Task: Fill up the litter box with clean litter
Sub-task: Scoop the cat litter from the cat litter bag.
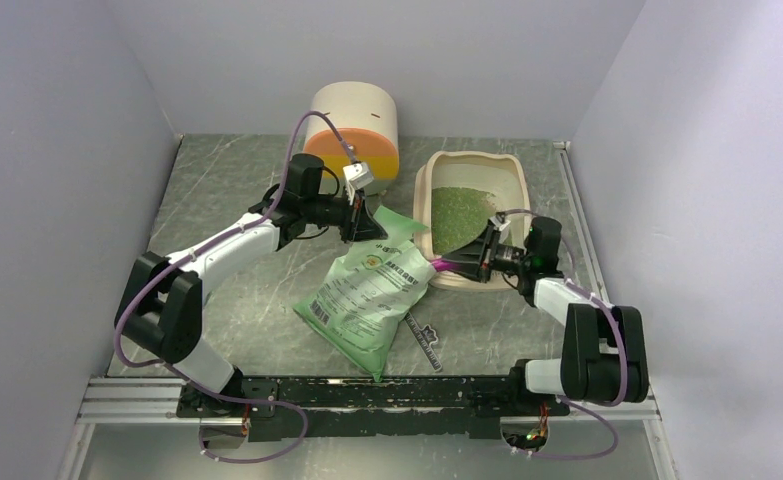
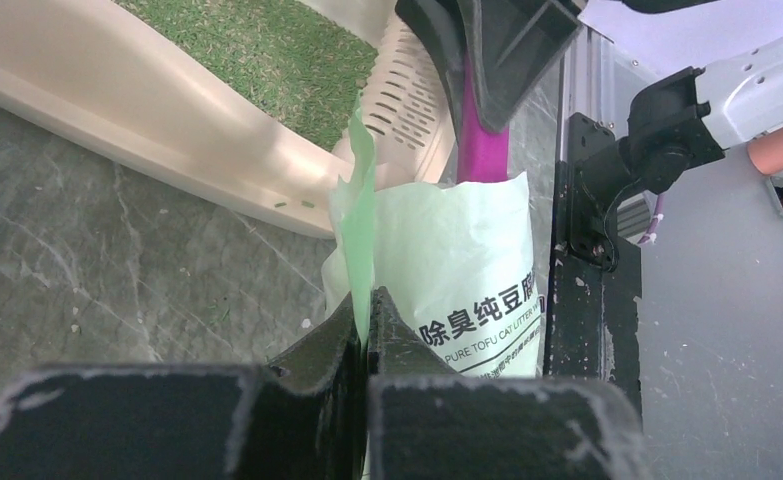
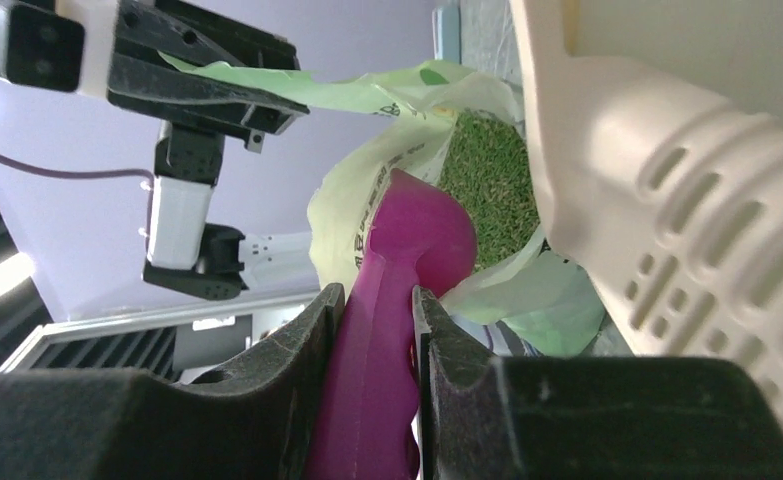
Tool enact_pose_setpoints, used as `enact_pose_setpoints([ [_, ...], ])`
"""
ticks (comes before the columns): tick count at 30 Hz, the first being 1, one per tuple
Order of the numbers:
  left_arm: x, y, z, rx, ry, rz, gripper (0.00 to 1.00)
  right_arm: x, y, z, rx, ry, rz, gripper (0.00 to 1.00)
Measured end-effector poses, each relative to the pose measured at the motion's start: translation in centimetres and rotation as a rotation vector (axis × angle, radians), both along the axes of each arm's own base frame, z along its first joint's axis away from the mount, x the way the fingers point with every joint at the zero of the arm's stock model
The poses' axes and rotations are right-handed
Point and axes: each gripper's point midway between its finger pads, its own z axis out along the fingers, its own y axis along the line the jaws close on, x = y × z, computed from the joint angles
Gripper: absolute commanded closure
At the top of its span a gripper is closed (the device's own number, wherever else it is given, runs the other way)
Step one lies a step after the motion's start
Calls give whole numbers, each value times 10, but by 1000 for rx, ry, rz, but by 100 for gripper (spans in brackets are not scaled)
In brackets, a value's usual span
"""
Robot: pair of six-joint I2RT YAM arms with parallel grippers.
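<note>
Right fingers (image 3: pixel 292 355) grip scoop (image 3: pixel 387 300) at bag (image 1: pixel 372 295) mouth; litter box (image 3: pixel 667 180) just beside.

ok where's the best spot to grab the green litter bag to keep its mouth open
The thin top lip of the bag mouth, from the left, where the left claw pinches it now. It is flat film standing clear, and the scoop fills the right side.

We record a grey marbled table (image 1: pixel 227 170), on it a beige litter box (image 1: pixel 507 170) far right, round beige-and-orange drawer unit (image 1: pixel 357 115) beside it, green printed bag (image 1: pixel 367 295) at centre, small dark strip (image 1: pixel 427 342) near the bag.
</note>
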Motion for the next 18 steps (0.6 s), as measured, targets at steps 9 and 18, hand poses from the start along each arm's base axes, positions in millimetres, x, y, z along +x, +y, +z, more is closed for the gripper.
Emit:
enact_pose_setpoints([
  [9,-2,1,0,6,-26,-18,95,8,-35,6,-8,-11,-132,100],
  [18,-4,1,0,3,-27,-27,95,3,-48,-2,-35,13,-184,100],
])
